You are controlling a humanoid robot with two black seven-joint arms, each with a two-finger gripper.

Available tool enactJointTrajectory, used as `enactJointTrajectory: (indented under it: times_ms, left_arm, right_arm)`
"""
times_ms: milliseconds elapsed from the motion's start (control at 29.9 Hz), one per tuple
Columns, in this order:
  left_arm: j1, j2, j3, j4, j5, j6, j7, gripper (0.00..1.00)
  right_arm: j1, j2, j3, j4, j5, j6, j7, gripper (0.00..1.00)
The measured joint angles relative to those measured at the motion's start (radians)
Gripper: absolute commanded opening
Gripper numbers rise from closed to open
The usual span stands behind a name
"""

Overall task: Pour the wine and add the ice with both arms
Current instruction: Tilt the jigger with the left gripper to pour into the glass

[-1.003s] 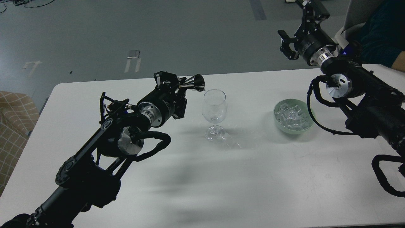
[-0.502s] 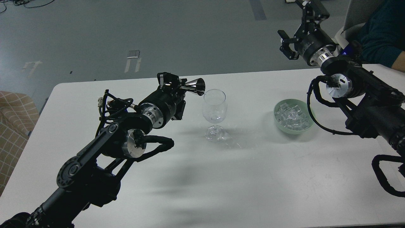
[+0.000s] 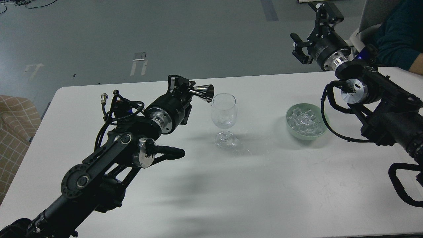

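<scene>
A clear stemmed wine glass (image 3: 224, 114) stands upright near the middle of the white table (image 3: 264, 185). My left gripper (image 3: 185, 88) is shut on a shiny metal jigger (image 3: 203, 92), tipped on its side with its mouth at the glass's left rim. The ice (image 3: 304, 121), a heap of small clear cubes, lies in a pale green bowl (image 3: 322, 130) to the right of the glass. My right gripper (image 3: 312, 31) is open and empty, raised high beyond the table's far right edge, well above and behind the bowl.
A person in a dark teal sleeve (image 3: 396, 33) sits at the far right behind my right arm. A beige checked seat (image 3: 13, 129) stands off the table's left edge. Grey floor lies beyond the table.
My left arm has rolled and shifted, tipping the jigger further so its mouth sits lower at the glass rim. The right arm has barely moved.
</scene>
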Motion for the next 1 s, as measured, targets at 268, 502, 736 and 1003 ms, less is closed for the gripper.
enactJointTrajectory:
  times_ms: [268,502,736,1003]
  left_arm:
    - [-0.022,0.005,0.003,-0.013,0.015,0.000,0.005,0.00]
    - [-0.072,0.047,0.024,-0.020,0.021,-0.001,0.005,0.00]
    - [-0.124,0.116,0.111,-0.051,0.070,-0.002,0.005,0.00]
    - [-0.113,0.090,0.046,-0.053,-0.038,0.017,0.005,0.00]
  right_arm:
    - [-0.009,-0.001,0.001,0.000,-0.001,0.000,0.000,1.00]
    - [-0.011,-0.001,0.001,0.000,-0.001,0.000,0.000,1.00]
    - [-0.011,0.000,0.000,-0.001,-0.001,0.000,0.000,1.00]
    - [-0.015,0.000,0.000,-0.001,-0.001,0.000,0.000,1.00]
